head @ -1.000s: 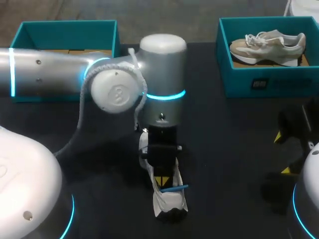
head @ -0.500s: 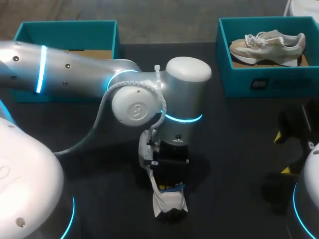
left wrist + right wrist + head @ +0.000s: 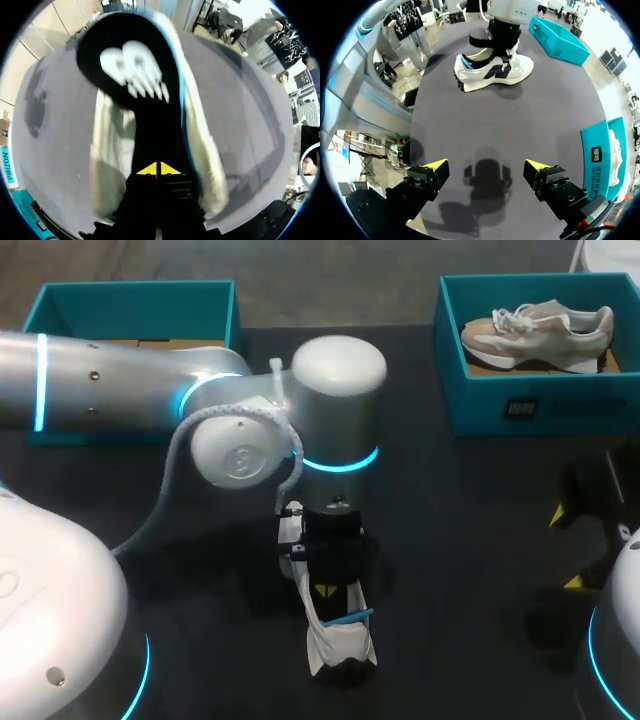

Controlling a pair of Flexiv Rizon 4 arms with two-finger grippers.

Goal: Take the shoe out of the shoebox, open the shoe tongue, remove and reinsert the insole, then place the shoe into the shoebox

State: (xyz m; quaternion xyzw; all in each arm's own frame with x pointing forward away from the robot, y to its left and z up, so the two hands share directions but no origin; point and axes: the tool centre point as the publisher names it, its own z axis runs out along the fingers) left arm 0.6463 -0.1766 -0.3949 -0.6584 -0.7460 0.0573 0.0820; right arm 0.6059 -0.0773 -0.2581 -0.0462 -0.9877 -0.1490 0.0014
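Note:
A white shoe point(image 3: 338, 645) with a black side mark stands on the dark table near its front edge; in the right wrist view the shoe point(image 3: 492, 70) is far ahead of that gripper. My left gripper point(image 3: 322, 592) points down into the shoe's opening. Its yellow fingertips point(image 3: 148, 170) are pressed together and shut on the black insole point(image 3: 135, 75), which has a white logo and a blue edge point(image 3: 346, 619) showing across the shoe. My right gripper point(image 3: 486, 165) hangs open over bare table at the right side point(image 3: 566, 549), holding nothing.
An empty teal shoebox point(image 3: 135, 300) sits at the back left. A second teal shoebox point(image 3: 540, 390) at the back right holds a beige shoe point(image 3: 540, 332). The left arm's big elbow point(image 3: 335, 400) stands over the table's middle.
Half a second ago the left wrist stood further right and higher over the shoe; it has swung back left and come down, and the insole's blue edge shows again. The right arm stayed put.

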